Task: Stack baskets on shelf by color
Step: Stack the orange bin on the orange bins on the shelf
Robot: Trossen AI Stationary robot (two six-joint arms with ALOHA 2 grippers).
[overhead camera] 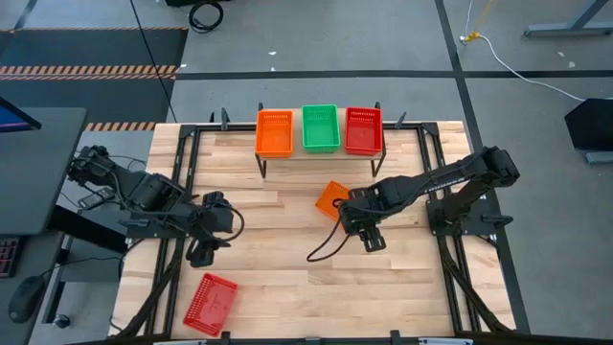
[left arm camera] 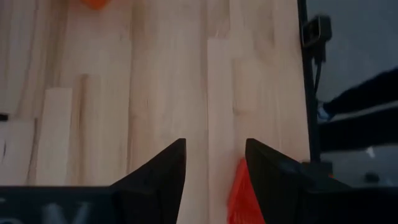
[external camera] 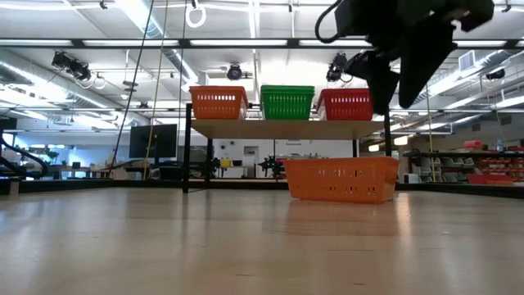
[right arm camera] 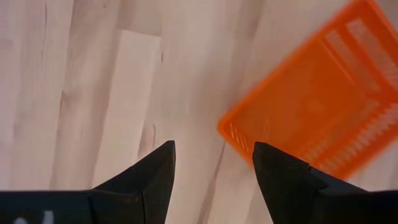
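Observation:
The shelf [external camera: 286,128] stands at the table's far edge, and orange [overhead camera: 274,132], green [overhead camera: 320,127] and red [overhead camera: 363,130] baskets rest on its top side by side. A loose orange basket [overhead camera: 331,198] sits flat on the table in front of the shelf. My right gripper [right arm camera: 214,168] hangs open above the table just near-right of it, with bare wood between the fingers. A loose red basket [overhead camera: 211,304] lies near the table's front left corner. My left gripper [left arm camera: 214,168] is open above the wood just beyond it, and the basket's edge [left arm camera: 239,193] shows beside one finger.
Black frame rails [overhead camera: 182,172] run along the table's left and right sides beside the arm bases. A dark cable [overhead camera: 326,249] loops from my right arm over the table's middle. Bare wood lies between the two arms and toward the near edge.

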